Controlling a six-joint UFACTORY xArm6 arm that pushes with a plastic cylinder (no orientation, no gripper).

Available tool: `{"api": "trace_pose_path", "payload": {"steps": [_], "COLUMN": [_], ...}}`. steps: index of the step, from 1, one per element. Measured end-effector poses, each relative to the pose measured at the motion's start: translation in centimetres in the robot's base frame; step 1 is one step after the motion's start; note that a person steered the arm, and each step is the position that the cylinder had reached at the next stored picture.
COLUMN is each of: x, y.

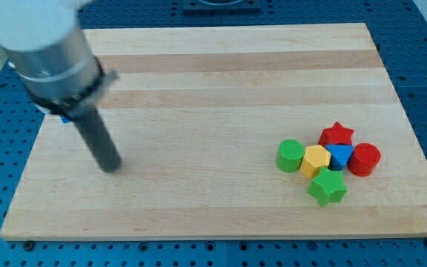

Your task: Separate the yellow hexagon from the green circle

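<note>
My tip (pixel 111 166) sits far left of yellow hexagon (pixel 315 159) (touching green circle (pixel 289 156)).

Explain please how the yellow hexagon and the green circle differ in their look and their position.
The yellow hexagon has flat angled sides; the green circle is a round cylinder. The green circle sits at the cluster's left edge, while the yellow hexagon is hemmed in, also touching the blue block and the green star. Both stand upright, touching each other, far right of my tip.

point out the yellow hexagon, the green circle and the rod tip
yellow hexagon (pixel 316 159), camera view, top face
green circle (pixel 290 154), camera view, top face
my tip (pixel 110 167), camera view, rod's very end
</note>
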State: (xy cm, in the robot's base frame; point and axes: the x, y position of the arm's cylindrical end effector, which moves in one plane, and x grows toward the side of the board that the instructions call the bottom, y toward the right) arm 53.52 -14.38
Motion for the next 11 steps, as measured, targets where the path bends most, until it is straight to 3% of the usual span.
{"api": "trace_pose_path", "payload": {"steps": [1, 2, 3, 5, 8, 10, 11], "x": [5.5, 8.3, 8.3, 6.5, -3.9, -7.8, -9.2], "y": [8.4, 15.5, 23.5, 31.4, 26.6, 19.7, 19.4]}}
